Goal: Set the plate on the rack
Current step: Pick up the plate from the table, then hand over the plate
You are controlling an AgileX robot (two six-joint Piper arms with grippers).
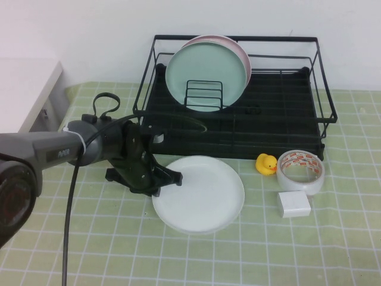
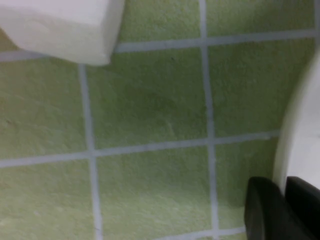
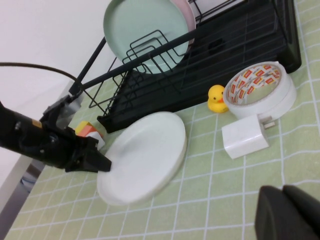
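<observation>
Nearby, duck (image 1: 266,163) and tape (image 1: 301,171) flank plate (image 1: 205,199), left pincer (image 1: 177,177) at rim

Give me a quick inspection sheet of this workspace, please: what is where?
Surface: green checked cloth over the table.
Job's things: white plate flat on the cloth before the rack; not yet racked.
Clutter: mint green plate and pink plate upright in the rack; rubber duck, tape roll, white charger block right of the white plate.
Grippers: left gripper at the white plate's left rim; right gripper raised above the cloth, holding nothing.
Cables: black cable along the left arm.
Surroundings: white wall.
</observation>
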